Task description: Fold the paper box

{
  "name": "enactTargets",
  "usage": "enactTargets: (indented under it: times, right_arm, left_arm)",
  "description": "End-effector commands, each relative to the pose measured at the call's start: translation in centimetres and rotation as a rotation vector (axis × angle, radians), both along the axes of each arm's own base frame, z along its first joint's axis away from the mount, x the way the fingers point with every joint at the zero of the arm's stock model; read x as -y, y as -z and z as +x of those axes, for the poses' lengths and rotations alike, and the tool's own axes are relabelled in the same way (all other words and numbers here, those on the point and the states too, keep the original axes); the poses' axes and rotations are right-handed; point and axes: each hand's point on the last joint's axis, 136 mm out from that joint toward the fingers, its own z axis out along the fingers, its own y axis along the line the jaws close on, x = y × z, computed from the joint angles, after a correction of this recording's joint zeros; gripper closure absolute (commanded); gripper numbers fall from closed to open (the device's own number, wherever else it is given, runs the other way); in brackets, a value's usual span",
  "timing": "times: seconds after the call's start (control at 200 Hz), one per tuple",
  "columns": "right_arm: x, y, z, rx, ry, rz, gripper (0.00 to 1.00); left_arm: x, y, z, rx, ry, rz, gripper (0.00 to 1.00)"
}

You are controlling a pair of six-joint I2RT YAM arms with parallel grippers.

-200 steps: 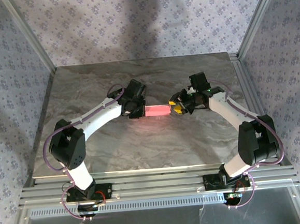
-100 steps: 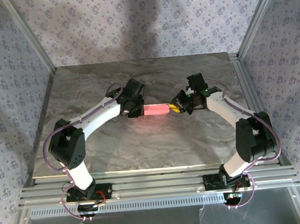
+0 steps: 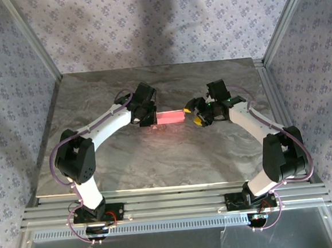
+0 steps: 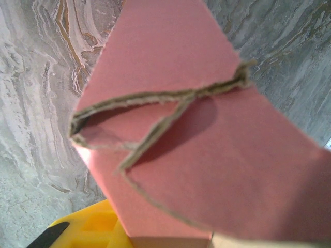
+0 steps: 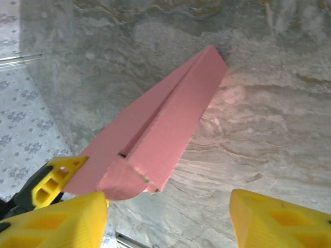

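Left gripper (image 3: 149,117) clamps one end of the box (image 3: 171,118), likely steadying it so the right gripper (image 3: 192,114), jaws apart, can close the other end

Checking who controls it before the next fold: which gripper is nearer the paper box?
Left. The left gripper grips one end of the paper box. The right gripper stands open just off the opposite end and is not clamping it.

the paper box (image 3: 170,118) spans between left tool (image 3: 152,119) and right tool (image 3: 193,114), midway across the table (image 3: 157,159).
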Motion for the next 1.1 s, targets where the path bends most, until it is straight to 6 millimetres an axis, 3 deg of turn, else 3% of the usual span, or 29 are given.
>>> enactTargets:
  times: [0.0,0.265,0.405,0.715,0.919,1.099]
  right_arm:
    - [-1.0,-2.8,1.1,0.034,0.092,0.116,0.28]
    - [-3.9,-1.7,1.5,-0.09,0.201,0.223,0.24]
    - [-4.3,-0.6,1.2,-0.167,0.254,0.219,0.24]
    - [-2.5,1.0,1.0,-0.173,0.253,0.157,0.39]
    - [-2.3,2.2,1.4,-0.168,0.234,0.159,0.56]
    - [-2.0,2.5,1.7,-0.149,0.239,0.144,0.6]
  left_arm:
    - [-1.2,2.1,-1.4,-0.119,-0.034,0.035,0.71]
    - [-1.1,2.0,-1.4,-0.12,-0.027,0.028,0.71]
    - [-1.1,1.9,-1.4,-0.118,-0.022,0.026,0.71]
    - [-1.1,1.7,-1.3,-0.114,-0.016,0.021,0.71]
    - [-1.0,1.8,-1.3,-0.116,-0.012,0.022,0.71]
    - [-1.2,1.8,-1.2,-0.121,-0.014,0.016,0.71]
